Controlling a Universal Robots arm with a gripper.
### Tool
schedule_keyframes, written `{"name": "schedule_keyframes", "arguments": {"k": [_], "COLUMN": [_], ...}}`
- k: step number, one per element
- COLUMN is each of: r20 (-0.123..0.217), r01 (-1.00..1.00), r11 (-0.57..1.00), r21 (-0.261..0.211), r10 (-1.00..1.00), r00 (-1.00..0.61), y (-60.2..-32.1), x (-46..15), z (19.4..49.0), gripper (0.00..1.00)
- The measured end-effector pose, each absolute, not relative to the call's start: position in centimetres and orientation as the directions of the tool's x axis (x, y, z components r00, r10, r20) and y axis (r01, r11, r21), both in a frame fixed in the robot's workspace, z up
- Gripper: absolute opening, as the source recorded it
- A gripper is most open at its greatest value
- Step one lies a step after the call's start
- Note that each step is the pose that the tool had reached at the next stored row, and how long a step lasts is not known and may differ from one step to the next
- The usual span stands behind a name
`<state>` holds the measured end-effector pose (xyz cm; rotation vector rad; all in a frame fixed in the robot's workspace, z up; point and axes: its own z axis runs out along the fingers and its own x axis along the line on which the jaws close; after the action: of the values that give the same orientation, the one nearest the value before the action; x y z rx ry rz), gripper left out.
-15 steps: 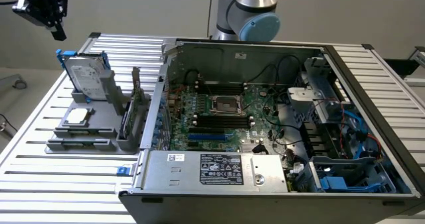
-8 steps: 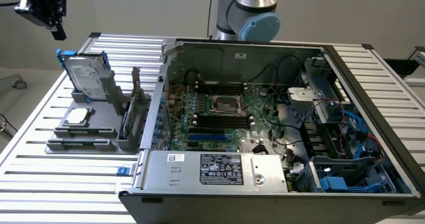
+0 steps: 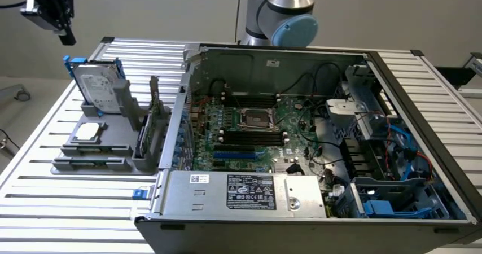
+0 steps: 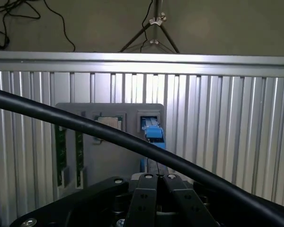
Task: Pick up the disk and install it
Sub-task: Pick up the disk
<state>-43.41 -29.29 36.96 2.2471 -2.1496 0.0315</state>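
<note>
The disk [image 3: 99,88], a silver drive with a white label in a blue carrier, stands upright in a grey holder [image 3: 90,158] on the slatted table, at the exterior view's left. My gripper [image 3: 66,38] hangs high above and slightly behind it, holding nothing. In the wrist view the two black fingers [image 4: 146,189] are pressed together, shut, with the gripper [image 4: 157,178] well above the holder [image 4: 109,156]. The disk's blue carrier edge [image 4: 153,133] shows beyond the fingertips. A black cable [image 4: 85,125] crosses the wrist view in front of the holder.
An open computer case [image 3: 263,200] with its motherboard [image 3: 249,124] exposed fills the table's middle and right; blue drive bays [image 3: 395,200] sit at its near right corner. The holder also carries a small square chip [image 3: 88,131] and upright cards [image 3: 150,132]. The arm's base [image 3: 283,17] stands behind the case.
</note>
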Motion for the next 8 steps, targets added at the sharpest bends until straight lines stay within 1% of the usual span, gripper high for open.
{"name": "schedule_keyframes", "arguments": {"k": [5, 6, 7, 8], "r20": [0.031, 0.031, 0.031, 0.032], "r01": [-0.995, -0.995, -0.995, -0.995], "r11": [-0.098, -0.099, -0.099, -0.099], "r21": [0.013, 0.014, 0.014, 0.016], "r10": [-0.995, -0.995, -0.995, -0.994], "r00": [0.099, 0.099, 0.099, 0.100], "y": [-29.29, -29.30, -29.30, -29.29], "x": [-43.42, -43.42, -43.42, -43.41], "z": [36.94, 36.95, 36.94, 36.93], "gripper": [0.12, 0.17, 0.17, 0.24]}}
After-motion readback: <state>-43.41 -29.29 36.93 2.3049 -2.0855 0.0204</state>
